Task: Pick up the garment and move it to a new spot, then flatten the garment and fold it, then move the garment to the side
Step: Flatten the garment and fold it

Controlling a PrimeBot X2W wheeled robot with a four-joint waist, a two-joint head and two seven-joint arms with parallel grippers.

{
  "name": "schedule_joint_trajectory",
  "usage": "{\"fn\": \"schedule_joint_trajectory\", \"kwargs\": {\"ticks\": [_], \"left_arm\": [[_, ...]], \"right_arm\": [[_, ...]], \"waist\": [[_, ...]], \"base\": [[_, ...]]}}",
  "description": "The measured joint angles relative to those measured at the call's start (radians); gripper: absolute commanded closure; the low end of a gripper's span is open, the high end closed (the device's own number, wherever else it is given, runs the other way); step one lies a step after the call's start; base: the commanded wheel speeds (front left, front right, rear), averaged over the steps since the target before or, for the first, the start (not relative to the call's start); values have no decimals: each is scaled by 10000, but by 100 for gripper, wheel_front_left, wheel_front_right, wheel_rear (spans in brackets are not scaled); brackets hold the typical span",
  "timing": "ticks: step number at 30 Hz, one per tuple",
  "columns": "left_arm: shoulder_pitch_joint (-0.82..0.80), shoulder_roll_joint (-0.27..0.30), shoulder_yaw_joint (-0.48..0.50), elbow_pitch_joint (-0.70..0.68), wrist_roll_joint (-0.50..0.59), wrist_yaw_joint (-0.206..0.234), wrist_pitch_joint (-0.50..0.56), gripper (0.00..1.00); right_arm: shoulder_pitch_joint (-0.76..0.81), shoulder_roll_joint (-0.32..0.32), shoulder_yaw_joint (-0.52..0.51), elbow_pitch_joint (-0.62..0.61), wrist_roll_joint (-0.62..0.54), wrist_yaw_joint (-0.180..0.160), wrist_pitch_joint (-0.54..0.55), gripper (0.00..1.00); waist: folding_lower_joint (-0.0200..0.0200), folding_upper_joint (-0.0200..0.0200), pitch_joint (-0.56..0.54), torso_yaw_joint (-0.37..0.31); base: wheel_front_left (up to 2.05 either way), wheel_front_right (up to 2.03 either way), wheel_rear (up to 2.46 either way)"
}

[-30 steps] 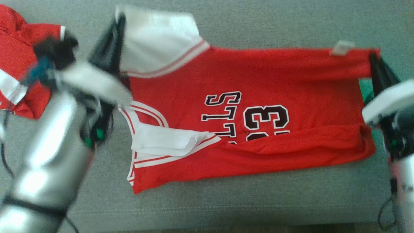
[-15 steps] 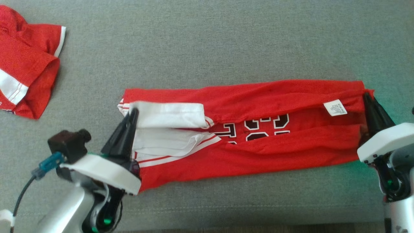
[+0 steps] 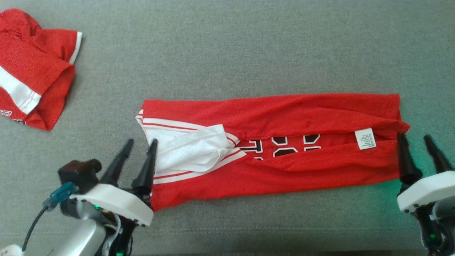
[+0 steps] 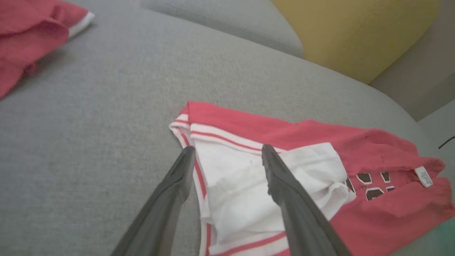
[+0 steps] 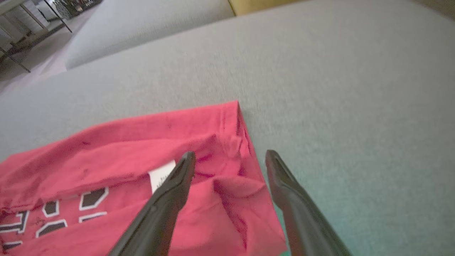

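Left gripper low at the near-left, fingers spread wide, clamped on nothing; its inner finger sits at the white-trimmed end of the garment, its outer finger over bare grey sofa cushion; from the left wrist view the left gripper straddles the striped edge of the white panel, contact with the cloth not determinable.

Right gripper at the far-right end, fingers likewise wide apart, nothing between them; inner finger against the red hem, outer finger over bare cushion; right wrist view shows the right gripper with the hem corner lying between the fingers, cloth slack and flat.

Garment: red jersey, folded lengthwise into a long band lying flat across the cushion, near the front edge; both long sides turned in, a strip of black-and-white lettering showing in the gap; care label face up near the right end.

Second red garment crumpled at the far left, well apart; yellow cushion behind.
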Motion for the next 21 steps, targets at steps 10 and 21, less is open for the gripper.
{"fn": "schedule_joint_trajectory", "kwargs": {"ticks": [10, 21], "left_arm": [[57, -128, 1273, -660, 1802, 819, -366, 0], [1483, -111, 1595, -780, 2514, 915, -368, 0]], "right_arm": [[-59, 209, 360, -1289, -1118, 0, -1164, 0], [300, 244, 1559, -1369, -1597, 0, -1553, 0]], "waist": [[0, 0, -801, 17], [0, 0, -1784, -65]], "base": [[0, 0, 0], [0, 0, 0]]}}
